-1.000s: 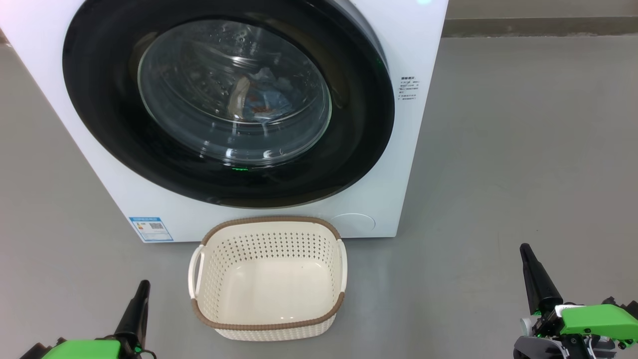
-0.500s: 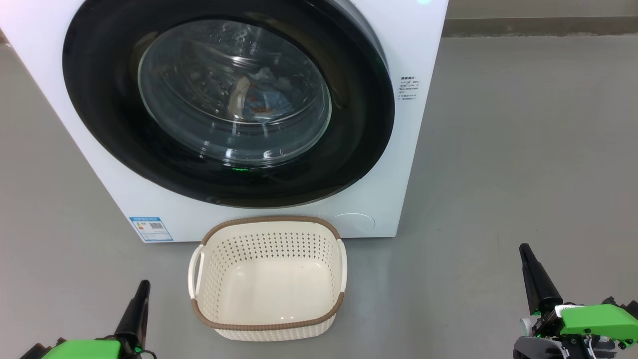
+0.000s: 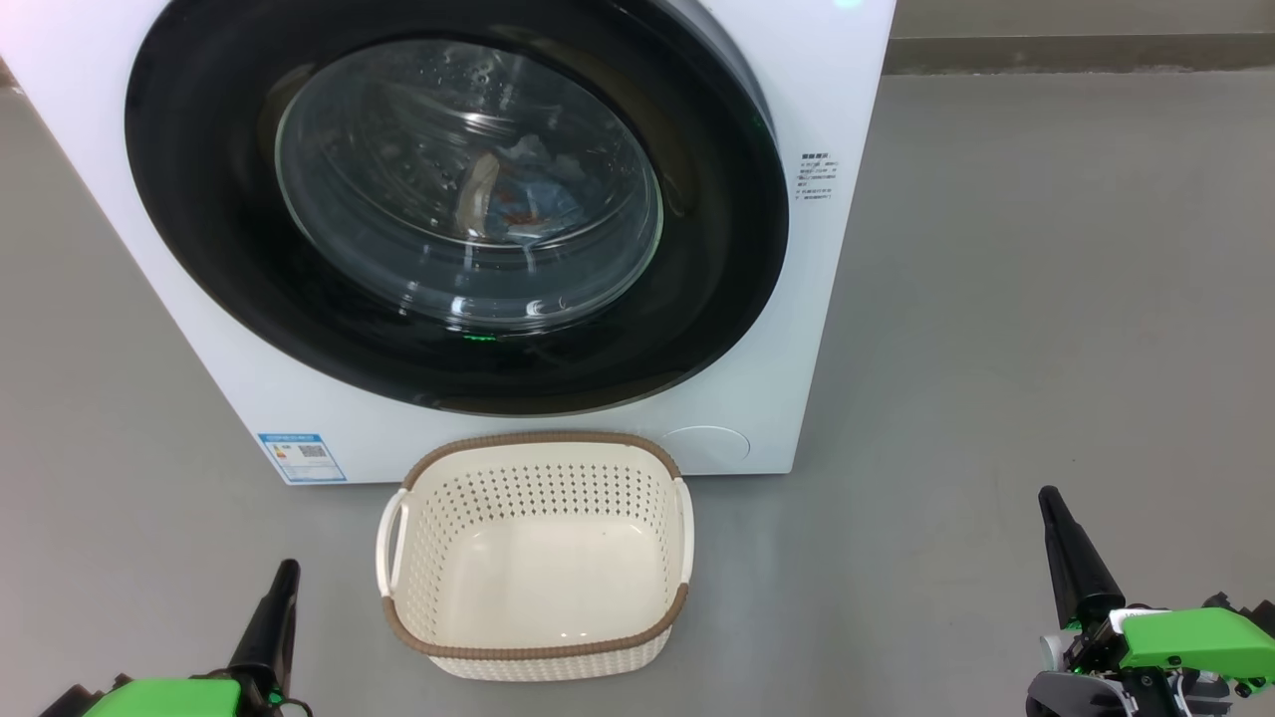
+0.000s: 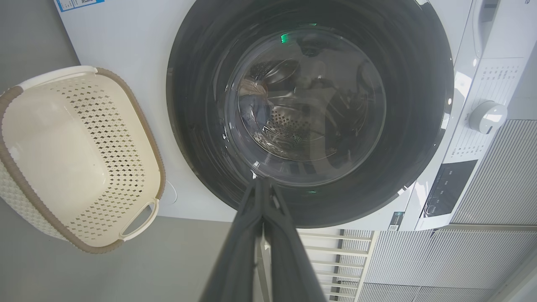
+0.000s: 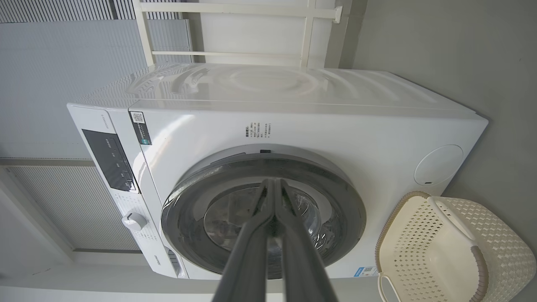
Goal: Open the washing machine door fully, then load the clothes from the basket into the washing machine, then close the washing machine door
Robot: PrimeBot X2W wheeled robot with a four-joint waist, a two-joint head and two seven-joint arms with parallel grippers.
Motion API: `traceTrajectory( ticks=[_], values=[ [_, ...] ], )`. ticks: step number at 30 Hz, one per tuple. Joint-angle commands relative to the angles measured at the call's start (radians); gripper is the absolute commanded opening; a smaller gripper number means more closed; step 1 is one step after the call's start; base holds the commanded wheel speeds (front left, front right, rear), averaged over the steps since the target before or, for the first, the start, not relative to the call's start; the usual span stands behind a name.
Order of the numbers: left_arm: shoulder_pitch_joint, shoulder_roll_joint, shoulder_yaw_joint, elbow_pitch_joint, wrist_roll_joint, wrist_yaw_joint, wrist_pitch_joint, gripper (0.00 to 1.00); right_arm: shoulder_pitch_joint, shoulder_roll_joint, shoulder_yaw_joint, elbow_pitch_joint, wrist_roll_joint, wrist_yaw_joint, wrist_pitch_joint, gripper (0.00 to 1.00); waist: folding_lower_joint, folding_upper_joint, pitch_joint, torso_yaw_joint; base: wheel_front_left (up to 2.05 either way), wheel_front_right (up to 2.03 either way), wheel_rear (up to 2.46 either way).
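Note:
The white washing machine [image 3: 827, 249] stands with its round black door [image 3: 219, 259] closed flat against the front. Through the glass window the light blue clothes [image 3: 528, 199] lie inside the drum. On the floor in front sits the cream basket [image 3: 538, 652], nothing inside it. My left gripper [image 3: 284, 573] is shut at the lower left, left of the basket. My right gripper [image 3: 1048, 496] is shut at the lower right, well away from the basket. In the left wrist view the left gripper [image 4: 261, 181] points at the door [image 4: 201, 126], with the basket [image 4: 25, 184] beside it. From the right wrist, the right gripper [image 5: 273, 182] faces the door [image 5: 348, 201].
Grey floor [image 3: 1046, 299] stretches open to the right of the machine. A blue label [image 3: 301, 457] sits at the machine's lower left corner. The control panel and dial [image 4: 486, 116] are on the machine's upper front. A grey ribbed wall [image 5: 63, 54] stands behind.

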Motion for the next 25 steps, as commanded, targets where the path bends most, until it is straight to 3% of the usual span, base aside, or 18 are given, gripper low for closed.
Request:
traceTrajectory(
  ticks=[1, 25],
  values=[
    [-0.048, 0.014, 0.035, -0.017, -0.006, -0.002, 0.004, 0.0, -0.013, 0.0, 0.017, -0.029, 0.003, 0.001, 0.006, 0.0, 0.0, 0.0, 0.0, 0.0, 0.0, 0.0, 0.0],
    [-0.048, 0.013, 0.036, -0.017, -0.005, -0.002, 0.005, 0.0, -0.013, 0.001, 0.015, -0.029, 0.001, 0.001, 0.007, 0.0, 0.0, 0.0, 0.0, 0.0, 0.0, 0.0, 0.0]
  ],
)
